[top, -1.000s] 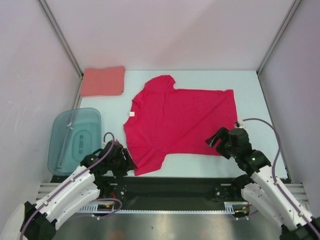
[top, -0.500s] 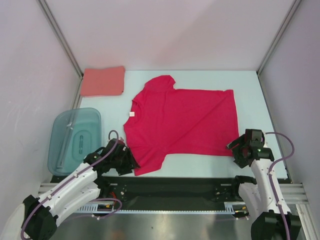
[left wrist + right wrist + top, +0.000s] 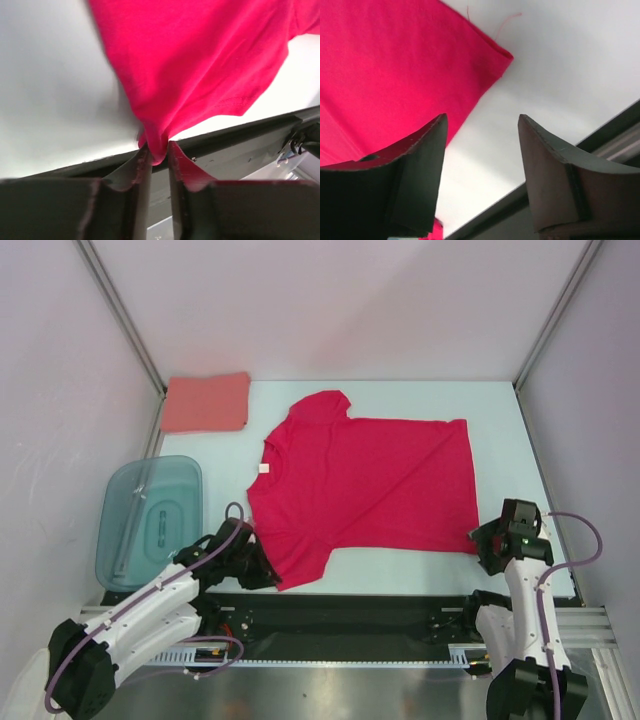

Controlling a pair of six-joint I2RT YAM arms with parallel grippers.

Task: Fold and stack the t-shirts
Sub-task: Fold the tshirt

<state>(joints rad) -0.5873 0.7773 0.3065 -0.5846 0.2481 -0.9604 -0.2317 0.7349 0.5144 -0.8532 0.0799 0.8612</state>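
Left hand (image 3: 159,151) pinches one red t-shirt (image 3: 360,485); one pink t-shirt (image 3: 206,402) folded.

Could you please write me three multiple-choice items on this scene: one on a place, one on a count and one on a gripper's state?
1. Where does the folded salmon-pink cloth t-shirt lie?
A. at the far left corner of the white table
B. at its near right corner
C. in its middle

2. How many t-shirts are in view?
A. one
B. two
C. three

3. What is the state of the left gripper?
A. open over bare table
B. shut on the spread crimson-red cloth t-shirt
C. out of view

Answers:
1 A, the top view shows it there.
2 B, one pink and one red.
3 B, the left wrist view shows red cloth pinched between the fingers.
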